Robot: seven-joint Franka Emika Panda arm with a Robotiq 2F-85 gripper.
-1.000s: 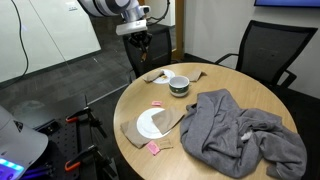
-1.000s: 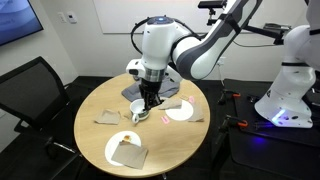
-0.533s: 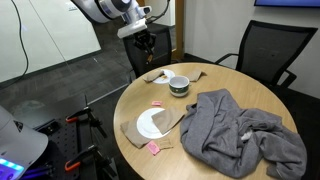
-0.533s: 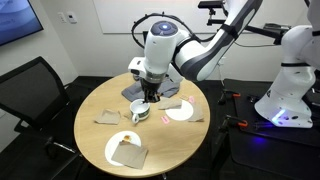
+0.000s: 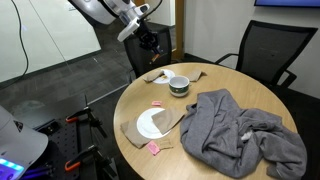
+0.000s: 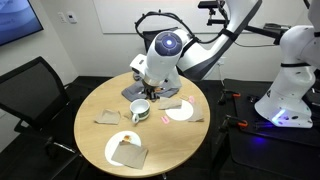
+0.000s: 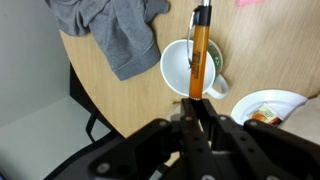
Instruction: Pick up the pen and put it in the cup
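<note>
gripper: the black two-finger robotiq gripper (image 7: 200, 102) is squeezing down to a narrow gap, jaws almost together. it's pinching one end of the pen and nothing else.
pen: the thin reddish-orange stick pen (image 7: 200, 50) is poking out past the fingertips, up in the air and touching nothing but the jaws. in the wrist view it's lying straight across the cup's opening.
cup: the low, wide, round white cup (image 5: 179, 84) is sitting upright on the round wooden table (image 5: 215, 78), near the middle. i'm not seeing anything inside it.
height: in an exterior view the gripper (image 5: 149, 42) is hanging well above the tabletop. from that angle it looks off to one side of the cup, so i can't tell if it's truly overhead.
clutter: a crumpled grey cloth (image 5: 240, 130) is covering a big chunk of the table. a flat white plate (image 5: 150, 125) is resting on something brown, and a small pink square (image 5: 157, 104) is lying between plate and cup. none of it is touching the cup.
progress: the pick half is looking done to me, since the pen is off the table and gripped firmly. the drop half isn't done yet.
what's left, my guess: getting the tip over the opening, coming down, letting go.
worry: the pen is long next to that shallow cup, so it could tip back out.
</note>
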